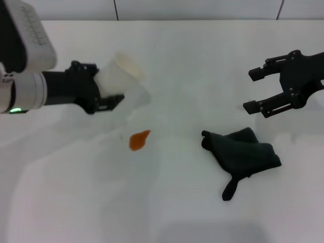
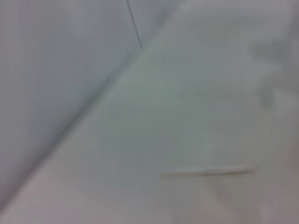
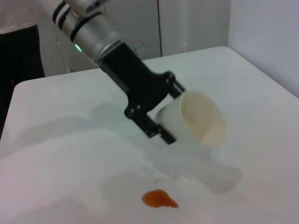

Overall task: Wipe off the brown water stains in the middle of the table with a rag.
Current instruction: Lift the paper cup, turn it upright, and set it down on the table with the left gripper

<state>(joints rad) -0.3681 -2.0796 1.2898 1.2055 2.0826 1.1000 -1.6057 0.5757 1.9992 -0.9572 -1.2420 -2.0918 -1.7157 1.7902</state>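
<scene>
A small orange-brown stain [image 1: 139, 139] lies on the white table [image 1: 167, 212]; it also shows in the right wrist view [image 3: 159, 199]. A dark grey rag [image 1: 243, 154] lies bunched to the stain's right, its narrow tail toward the front. My left gripper [image 1: 109, 90] is shut on a pale translucent cup [image 1: 126, 81], held tilted on its side above and behind the stain; the right wrist view shows the cup [image 3: 196, 122] with its mouth turned away from the arm. My right gripper [image 1: 253, 91] is open and empty, in the air behind and to the right of the rag.
The table's far edge meets a wall [image 1: 202, 9] at the back. The left wrist view shows bare white table [image 2: 187, 140] and wall, and the cup's rim low in the picture.
</scene>
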